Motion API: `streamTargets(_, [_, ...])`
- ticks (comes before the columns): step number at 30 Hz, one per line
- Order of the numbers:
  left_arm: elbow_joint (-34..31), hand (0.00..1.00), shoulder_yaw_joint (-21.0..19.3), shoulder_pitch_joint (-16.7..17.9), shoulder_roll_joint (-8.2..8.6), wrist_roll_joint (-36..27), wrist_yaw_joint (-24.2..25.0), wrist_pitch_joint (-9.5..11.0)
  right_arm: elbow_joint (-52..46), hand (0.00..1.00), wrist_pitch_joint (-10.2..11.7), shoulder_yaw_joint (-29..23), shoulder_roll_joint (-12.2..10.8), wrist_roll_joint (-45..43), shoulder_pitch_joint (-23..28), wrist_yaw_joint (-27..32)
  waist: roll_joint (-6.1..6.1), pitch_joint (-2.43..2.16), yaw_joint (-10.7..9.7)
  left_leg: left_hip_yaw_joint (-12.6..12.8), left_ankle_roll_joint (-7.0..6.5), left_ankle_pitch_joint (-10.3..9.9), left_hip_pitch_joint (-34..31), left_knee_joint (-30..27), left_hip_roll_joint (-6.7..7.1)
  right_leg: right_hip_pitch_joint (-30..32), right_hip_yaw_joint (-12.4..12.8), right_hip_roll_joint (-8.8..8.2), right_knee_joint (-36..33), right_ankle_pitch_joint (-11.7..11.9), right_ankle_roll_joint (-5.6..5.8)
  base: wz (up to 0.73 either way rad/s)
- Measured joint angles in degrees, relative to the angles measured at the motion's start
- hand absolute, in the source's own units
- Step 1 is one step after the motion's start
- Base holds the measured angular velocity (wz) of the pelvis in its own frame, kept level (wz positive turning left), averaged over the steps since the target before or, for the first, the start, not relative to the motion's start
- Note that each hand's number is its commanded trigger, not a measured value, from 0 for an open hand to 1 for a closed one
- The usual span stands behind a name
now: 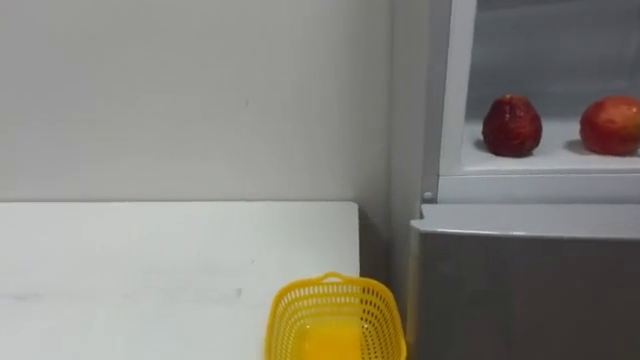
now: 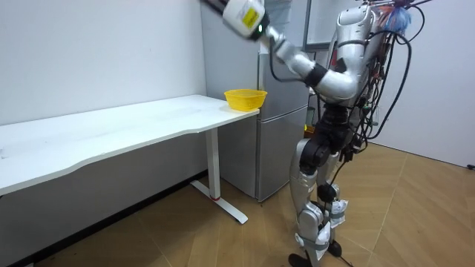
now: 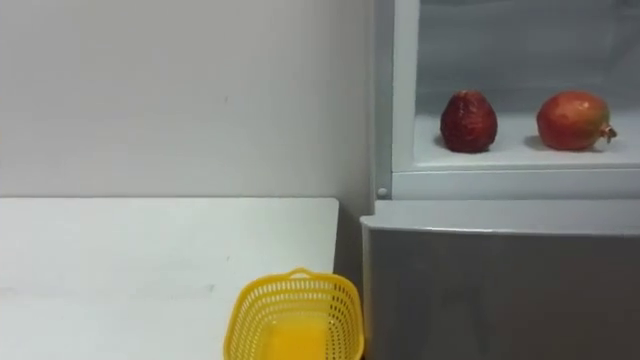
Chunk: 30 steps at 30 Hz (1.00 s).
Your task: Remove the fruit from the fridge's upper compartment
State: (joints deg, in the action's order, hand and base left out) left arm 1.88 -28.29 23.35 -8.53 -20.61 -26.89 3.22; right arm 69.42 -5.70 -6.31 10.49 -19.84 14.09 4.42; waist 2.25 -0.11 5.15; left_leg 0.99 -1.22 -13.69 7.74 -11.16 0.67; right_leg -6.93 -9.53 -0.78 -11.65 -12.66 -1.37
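The upper fridge compartment [image 1: 540, 165] stands open at the right, above the closed grey lower door [image 1: 520, 290]. On its white shelf sit two red round fruits: a darker one [image 1: 512, 126] on the left and a brighter one [image 1: 610, 126] at the right edge. In the room view I stand facing the fridge [image 2: 282, 133]. My left arm is raised high toward the room view's upper left, and its hand [image 2: 212, 3] is cut by the top edge.
A yellow mesh basket [image 1: 290, 305] stands on the white table [image 1: 150, 260] at its right end, close to the fridge. A plain white wall runs behind the table. In the room view, wooden floor lies behind me.
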Motion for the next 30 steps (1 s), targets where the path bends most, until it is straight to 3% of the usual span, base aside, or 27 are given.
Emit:
streamTargets(1, [3.4,0.00,0.6,0.0,0.22,-0.1,0.0,0.0,-0.3,0.00,-0.2,0.0,0.0,-0.1,0.1,-0.2,0.01,0.00,0.0,0.1,0.00,0.0,0.0,0.2,0.00,-0.1,0.0,0.01,0.0,0.0,-0.01,-0.06])
streamTargets(3, [17.8,0.00,4.1,-0.5,0.33,-0.3,0.7,-0.8,-0.9,0.00,-0.7,0.0,-0.1,-0.4,0.0,-0.9,-0.14,-0.07,-0.5,0.2,-0.01,0.0,0.2,0.4,0.02,0.0,-0.1,-0.10,0.0,-0.1,-0.02,-0.02])
streamTargets(8, [38.8,0.00,11.1,-2.0,1.57,-5.1,6.0,-3.1,-1.2,0.00,-1.9,-0.1,-0.9,-0.9,0.1,-3.3,-0.94,-0.37,-0.6,0.4,-0.02,0.0,0.4,0.7,-0.05,-0.1,0.3,-0.09,0.0,-0.1,0.02,-0.03])
streamTargets(12, [49.7,0.00,11.7,-2.9,2.78,1.3,11.3,-5.0,-1.2,0.00,-1.9,-1.8,-1.0,-2.8,0.0,-4.4,-0.99,-0.21,-0.8,1.6,-0.02,0.0,1.6,1.5,-0.52,-0.6,1.5,0.06,0.1,-0.1,0.04,-0.13])
streamTargets(16, [53.6,0.00,14.3,-3.9,2.62,7.7,14.0,-5.9,-0.8,0.00,-1.9,-1.1,-1.3,-1.6,-0.6,-4.7,-0.83,-0.12,-2.1,1.9,-0.02,0.0,1.8,1.7,-0.54,-0.7,1.5,0.02,0.0,-0.2,0.06,-0.03])
streamTargets(20, [54.7,0.00,18.6,-6.0,2.64,17.1,15.3,-7.5,-0.6,0.00,-1.9,-0.5,-1.5,-1.7,-1.3,-4.6,-0.82,-0.09,-4.8,2.1,-0.03,0.0,1.7,1.8,-0.53,-0.7,1.6,0.03,-0.1,-0.3,0.08,0.00])
streamTargets(26, [56.2,0.00,22.9,-8.9,2.60,19.1,16.3,-7.8,-0.8,0.00,-1.9,0.6,-2.0,1.8,-1.4,-1.9,-1.00,-0.10,-6.4,3.7,-0.01,0.0,1.8,2.0,-0.46,0.1,3.4,0.88,-0.2,-0.2,-0.01,-0.13])
streamTargets(30, [56.2,0.00,23.1,-9.1,2.61,20.7,16.4,-7.8,-2.8,0.00,-1.8,0.5,-2.0,2.3,-1.6,0.6,-1.44,-0.07,-6.3,5.1,0.00,0.0,1.6,2.5,-0.71,1.5,4.9,0.99,-0.9,-0.2,-0.02,-0.22])
